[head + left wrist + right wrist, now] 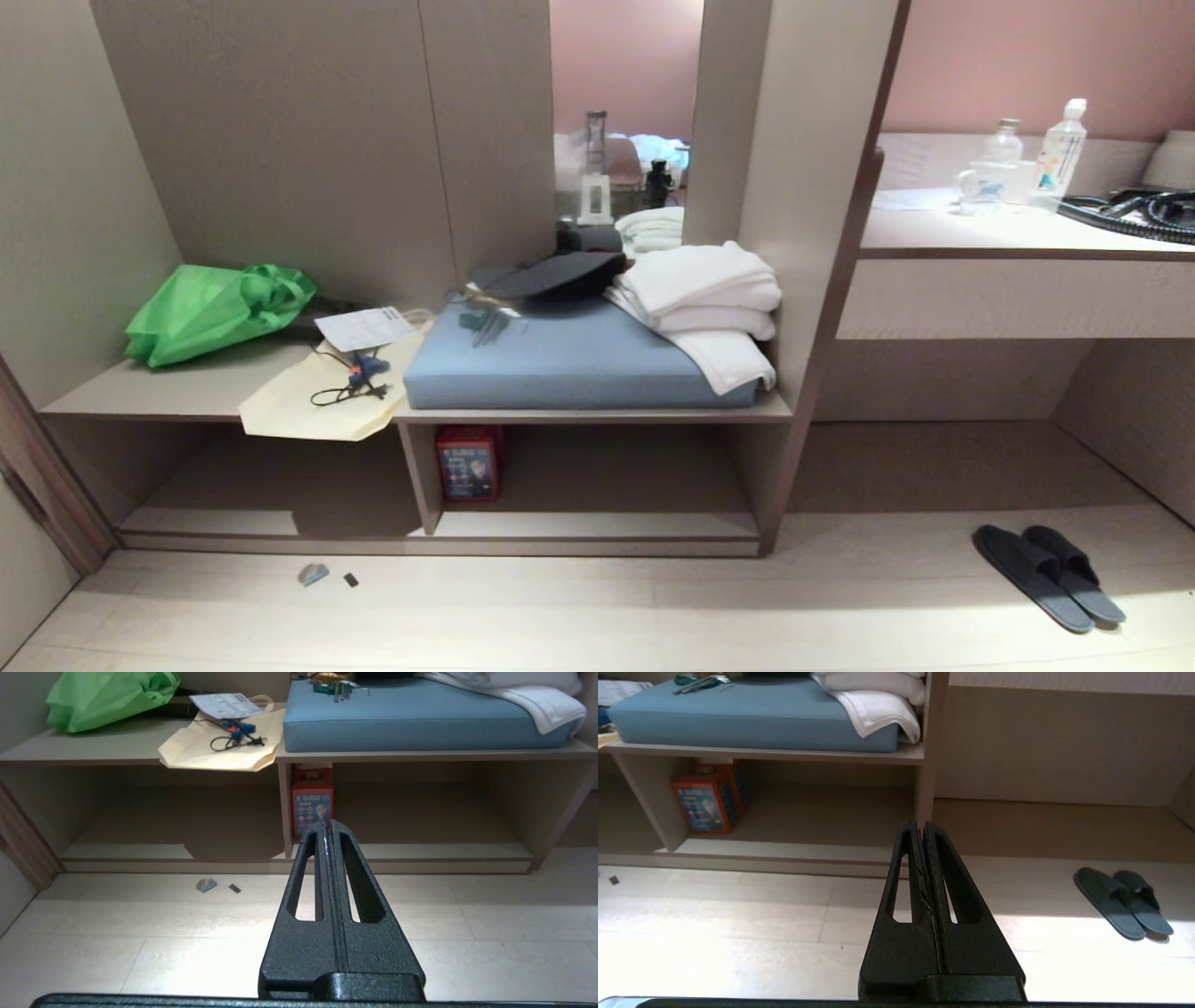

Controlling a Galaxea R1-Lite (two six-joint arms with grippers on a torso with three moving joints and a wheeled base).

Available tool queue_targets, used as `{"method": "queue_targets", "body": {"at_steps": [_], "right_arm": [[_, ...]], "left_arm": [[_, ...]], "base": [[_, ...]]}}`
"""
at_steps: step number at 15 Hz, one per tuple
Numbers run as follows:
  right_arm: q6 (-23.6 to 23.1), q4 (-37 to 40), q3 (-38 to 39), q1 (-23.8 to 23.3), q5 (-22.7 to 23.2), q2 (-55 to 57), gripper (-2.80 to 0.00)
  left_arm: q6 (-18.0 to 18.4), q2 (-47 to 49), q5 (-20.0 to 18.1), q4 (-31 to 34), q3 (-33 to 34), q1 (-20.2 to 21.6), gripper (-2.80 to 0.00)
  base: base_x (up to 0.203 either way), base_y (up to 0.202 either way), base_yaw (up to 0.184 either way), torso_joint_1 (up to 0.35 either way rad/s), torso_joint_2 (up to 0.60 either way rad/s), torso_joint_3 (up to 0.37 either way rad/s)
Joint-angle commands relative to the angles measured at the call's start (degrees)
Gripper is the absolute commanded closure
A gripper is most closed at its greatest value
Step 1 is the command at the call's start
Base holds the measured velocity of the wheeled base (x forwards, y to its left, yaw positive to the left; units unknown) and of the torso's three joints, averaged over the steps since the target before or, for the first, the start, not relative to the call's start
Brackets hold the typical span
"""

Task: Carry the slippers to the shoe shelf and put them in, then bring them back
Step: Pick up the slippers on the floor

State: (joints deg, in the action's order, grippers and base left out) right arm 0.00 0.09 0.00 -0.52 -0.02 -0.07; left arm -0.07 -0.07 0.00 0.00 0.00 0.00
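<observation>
2 flat dark navy slide slippers (1047, 575) lie side by side, touching, on pale floor planks, well apart from both grippers. They look light and floppy; the wide straps seem best gripped. The left gripper (328, 823) and right gripper (920, 825) are seen closed, empty.

Layout before the robot. A bench board (597, 412) spans the unit; on its left part lies a bag (217, 310), with a flat tote (322, 397) to its right overhanging the front edge. A cushion (569, 364) occupies the right part, with folded towels (705, 299) on its right end. Below the cushion is the shoe shelf (597, 525), with a box (469, 461) standing at its left end, beside the divider. The slippers (1047, 574) lie side by side on the floor (597, 616), to the right of the unit and well apart from the shelf.
</observation>
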Motion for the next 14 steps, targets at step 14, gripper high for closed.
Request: {"method": "queue_targets", "body": {"at_steps": [14], "right_arm": [[-0.2,0.0,0.1,0.0,0.0,0.1,0.0]], "left_arm": [[0.0,0.0,0.0,0.0,0.0,0.0,0.0]], "base": [[0.075,0.0,0.0,0.001,0.0,0.001]]}}
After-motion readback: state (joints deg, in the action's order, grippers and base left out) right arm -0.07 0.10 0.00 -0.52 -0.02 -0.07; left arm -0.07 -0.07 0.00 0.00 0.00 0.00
